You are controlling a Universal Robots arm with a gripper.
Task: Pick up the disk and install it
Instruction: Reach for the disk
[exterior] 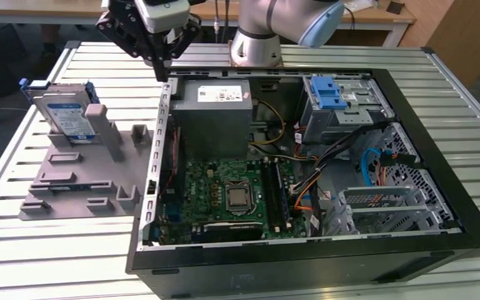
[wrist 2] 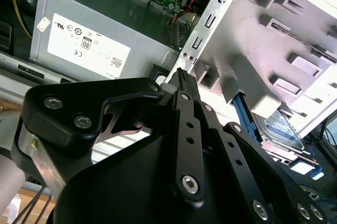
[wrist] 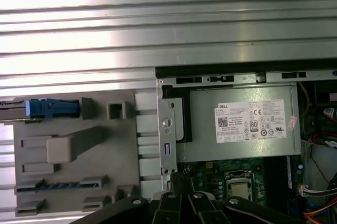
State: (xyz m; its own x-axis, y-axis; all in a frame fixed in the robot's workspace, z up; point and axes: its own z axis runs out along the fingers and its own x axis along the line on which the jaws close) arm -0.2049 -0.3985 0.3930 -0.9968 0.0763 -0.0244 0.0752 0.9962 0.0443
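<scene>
While on its edge, disk [exterior: 63, 115] upright

Bright light from above in the exterior view, soft shadows inside the computer case [exterior: 307, 259]. Strong white glare on the ribbed surface [wrist: 168, 18] in the first wrist view. In the second wrist view, dark end effector [wrist 2: 181, 76], washed-out grey plate [wrist 2: 303, 26].

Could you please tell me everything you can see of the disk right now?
The disk is a flat silver hard drive with a blue-and-white label and a blue plastic carrier frame around its edges. It stands upright on edge on the grey holder plate, among its posts, at the exterior view's left of the open computer case. The first wrist view shows its blue frame edge-on. The pincer, shut, hangs over the case's corner, apart from it.
</scene>
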